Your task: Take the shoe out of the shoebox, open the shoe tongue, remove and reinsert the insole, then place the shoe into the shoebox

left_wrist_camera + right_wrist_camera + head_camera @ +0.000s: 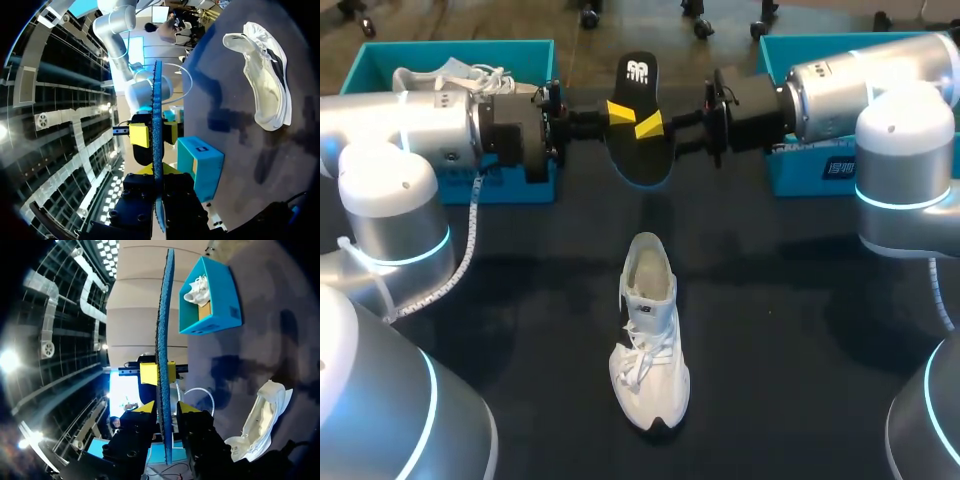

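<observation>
Nearest on the dark desk (800, 330) stands the white shoe (648, 340), upright on its sole. Its long axis runs near to far, with the dark-tipped toe toward the near edge and the heel away. The laces lie loose and the mouth gapes open.

Beyond it, above the desk, the insole (640, 120) hangs in the air between the two arms. The left pincer (618, 112) is closed narrowly on one long edge, and the right pincer (650, 125) is clamped on the opposite edge, their yellow tips almost meeting across it. The insole also lies near to far, with its broad toe end nearer and the heel end, marked in white, farther. Its upper face is black. Each wrist view shows it edge-on as a thin blue, rough-textured strip (158, 130) (164, 340) between that arm's fingers.

Farthest back, a teal left shoebox (460, 45) holds a second white shoe (450, 75), and a teal right shoebox (810, 175) sits behind the right arm.
</observation>
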You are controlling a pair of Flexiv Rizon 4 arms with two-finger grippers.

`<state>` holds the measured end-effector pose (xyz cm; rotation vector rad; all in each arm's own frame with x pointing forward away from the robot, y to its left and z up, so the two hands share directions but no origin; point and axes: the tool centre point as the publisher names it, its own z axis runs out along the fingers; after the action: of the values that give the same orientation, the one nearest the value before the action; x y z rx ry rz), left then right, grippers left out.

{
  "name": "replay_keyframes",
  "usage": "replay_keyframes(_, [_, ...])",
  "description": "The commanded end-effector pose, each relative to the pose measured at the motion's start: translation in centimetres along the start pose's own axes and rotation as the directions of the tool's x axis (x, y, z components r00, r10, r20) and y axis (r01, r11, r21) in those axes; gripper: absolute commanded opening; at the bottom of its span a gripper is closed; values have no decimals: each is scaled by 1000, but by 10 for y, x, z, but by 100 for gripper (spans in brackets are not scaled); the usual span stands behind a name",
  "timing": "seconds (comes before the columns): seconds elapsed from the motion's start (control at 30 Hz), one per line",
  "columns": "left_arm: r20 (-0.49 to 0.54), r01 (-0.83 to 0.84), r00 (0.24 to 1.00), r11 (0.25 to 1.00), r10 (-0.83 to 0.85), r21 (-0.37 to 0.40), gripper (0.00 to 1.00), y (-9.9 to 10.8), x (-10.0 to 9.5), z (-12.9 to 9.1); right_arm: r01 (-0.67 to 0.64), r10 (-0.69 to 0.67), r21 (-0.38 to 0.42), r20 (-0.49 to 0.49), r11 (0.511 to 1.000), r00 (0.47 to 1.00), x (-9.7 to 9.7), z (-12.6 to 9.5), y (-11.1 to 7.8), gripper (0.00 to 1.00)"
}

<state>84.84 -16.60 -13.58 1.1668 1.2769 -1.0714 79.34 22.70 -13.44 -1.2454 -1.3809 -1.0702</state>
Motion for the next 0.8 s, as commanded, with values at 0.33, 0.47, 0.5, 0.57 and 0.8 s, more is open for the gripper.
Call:
replay_keyframes(0.33, [-3,-5,1000,1000,4,-15,0,-1,1,0,-3,3,-16,6,1000,1000,-1,2,1,0])
replay_keyframes(0.47, [-15,10,1000,1000,-10,-26,100,-3,0,-3,2,-2,-25,7,1000,1000,-1,0,1,0])
replay_keyframes(0.5, [-17,15,1000,1000,-15,-24,100,-3,0,-5,3,-3,-27,6,1000,1000,-2,-1,1,0])
replay_keyframes(0.57, [-40,21,999,999,-22,-24,100,-5,-1,-12,12,-12,-35,7,999,1000,-4,-4,0,0])
replay_keyframes(0.8, [-169,220,962,975,-213,27,100,-5,-3,-38,96,-96,-36,5,995,995,-13,-14,-1,0])
